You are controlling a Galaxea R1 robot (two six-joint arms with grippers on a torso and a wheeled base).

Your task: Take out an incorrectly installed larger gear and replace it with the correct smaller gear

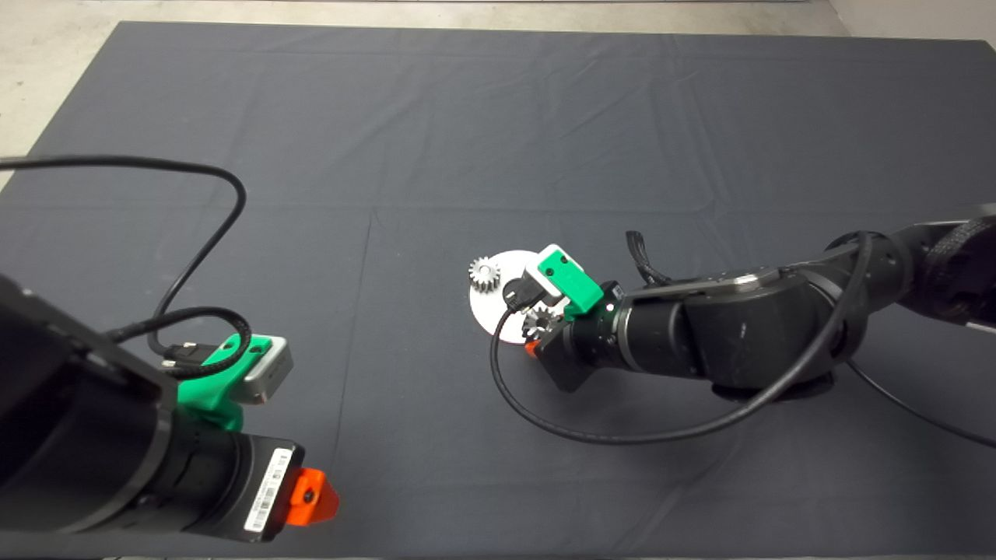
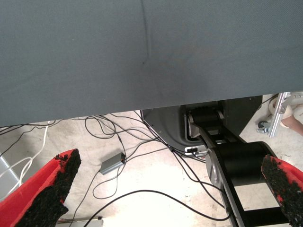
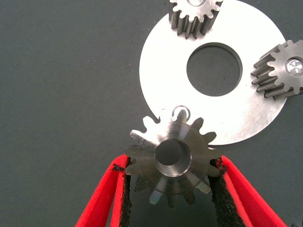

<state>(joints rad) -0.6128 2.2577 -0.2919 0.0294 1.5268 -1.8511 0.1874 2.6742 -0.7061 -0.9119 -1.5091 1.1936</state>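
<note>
A dark mat (image 1: pixel 498 140) covers the table. Near its middle lies a flat, round silver plate (image 3: pixel 255 118) with a large round hole in its centre.

Two small pale silver gears stand on the plate: one gear (image 3: pixel 195 16) at its far rim, and another (image 3: pixel 279 68) at its side rim. A small silver pin (image 3: pixel 181 112) shows on the plate's near rim.

The right gripper (image 3: pixel 171 182) reaches in from the right and sits over the plate's near edge. Its two red fingers (image 3: pixel 106 198) with black pads are closed against opposite sides of the larger gear (image 3: pixel 173 158), a dark grey steel gear with flared teeth and a round centre hole. This gear overlaps the plate's near rim, just beside the pin; whether it rests on the plate or is lifted off cannot be told. From overhead, only a few of its teeth (image 1: pixel 537 320) show beneath the gripper.

The left gripper (image 2: pixel 170 189) waits at the lower left edge of the mat, fingers spread wide and holding nothing. Beyond it, the floor shows loose cables (image 2: pixel 118 137) and the robot's black base (image 2: pixel 222 123).
</note>
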